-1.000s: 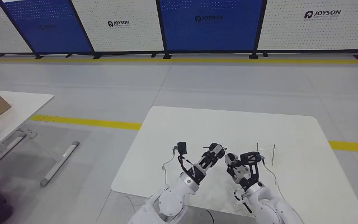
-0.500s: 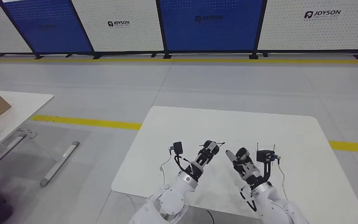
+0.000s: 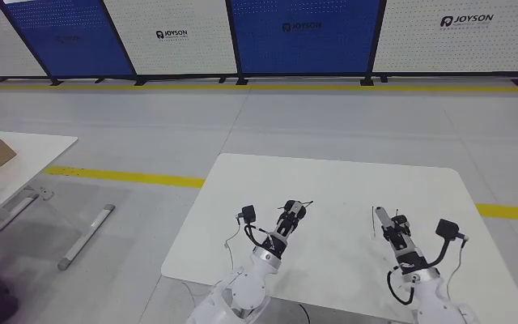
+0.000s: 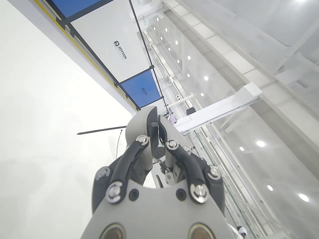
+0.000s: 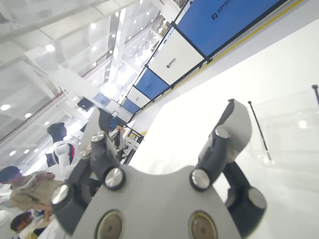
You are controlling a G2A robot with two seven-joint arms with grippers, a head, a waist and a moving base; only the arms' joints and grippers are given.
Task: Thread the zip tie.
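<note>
Swung away from the left gripper (image 3: 293, 211), the right gripper (image 3: 385, 219) hovers beside two thin black upright rods above the white table (image 3: 340, 174) before blue panels (image 3: 306, 36); left wrist: jaws clamp the held zip tie (image 4: 99, 131), ceiling (image 4: 224, 38) beyond; right wrist: jaws wide, upright rods alongside.
</note>
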